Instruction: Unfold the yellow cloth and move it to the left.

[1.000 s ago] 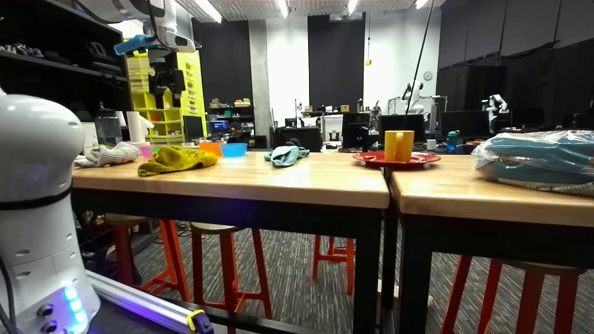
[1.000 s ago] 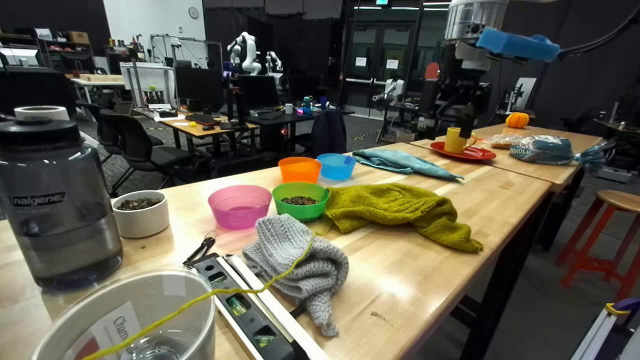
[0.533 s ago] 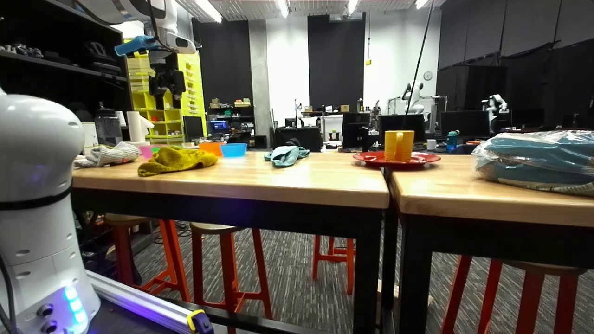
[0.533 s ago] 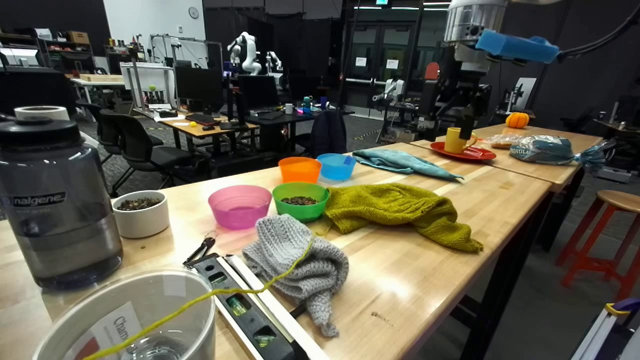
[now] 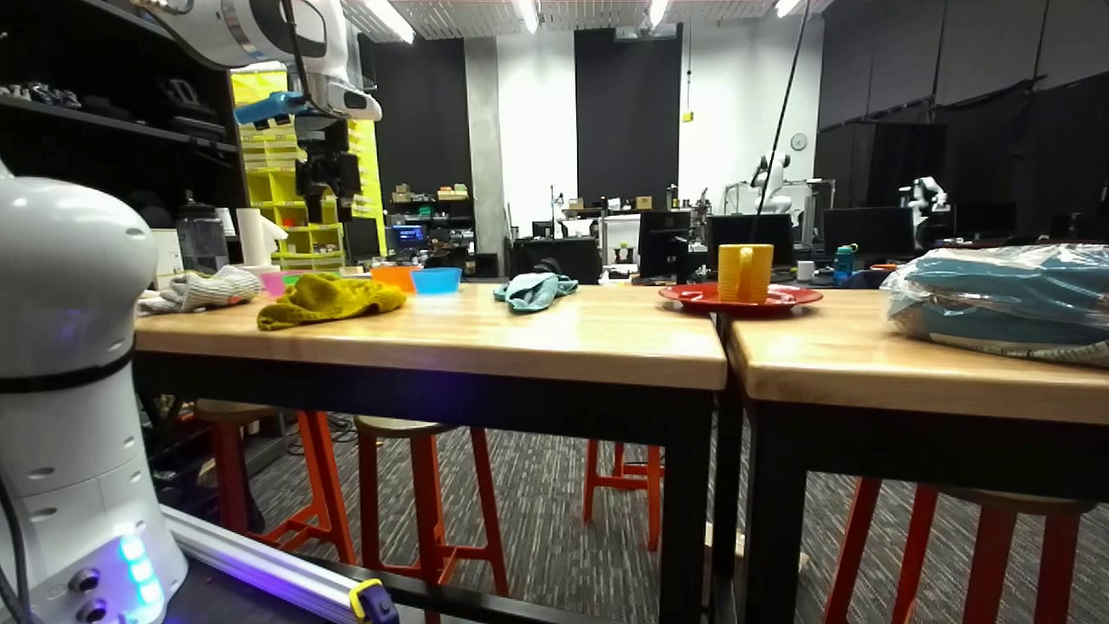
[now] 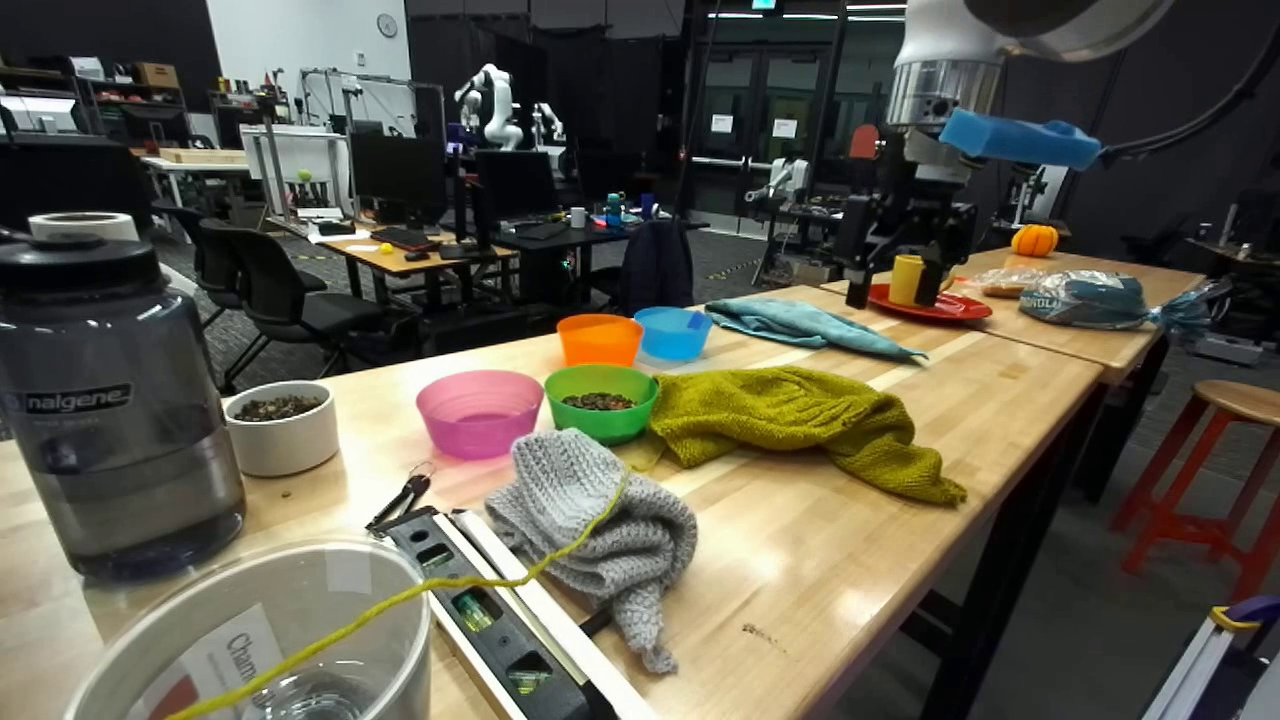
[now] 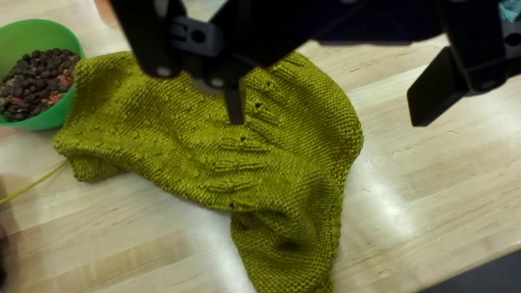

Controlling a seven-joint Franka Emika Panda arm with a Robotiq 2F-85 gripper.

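On the tabletop (image 6: 745,545), just beside the green bowl (image 7: 55,117), the yellow cloth (image 7: 191,150) lies rumpled and partly folded over. In the wrist view the dark jaws cover some of its upper part, its lower end runs out of frame, and the bowl is cropped at the left; of the teal cloth (image 7: 511,10) only a scrap shows in a corner. In an exterior view the yellow mug (image 6: 905,280) is partly blocked by the jaws. These stand wide apart above the tabletop, clear of the yellow cloth and holding nothing; seen from the wrist, one jaw overlaps the cloth, the other bare tabletop. "nalgene" reads on the grey bottle (image 6: 115,460). Through the wall of the pale tub (image 6: 415,650), itself cropped at the bottom, a label (image 6: 235,640) shows "Cham", the rest not legible. Lettering on the bagged packet (image 6: 1075,300) is too small to make out with certainty.
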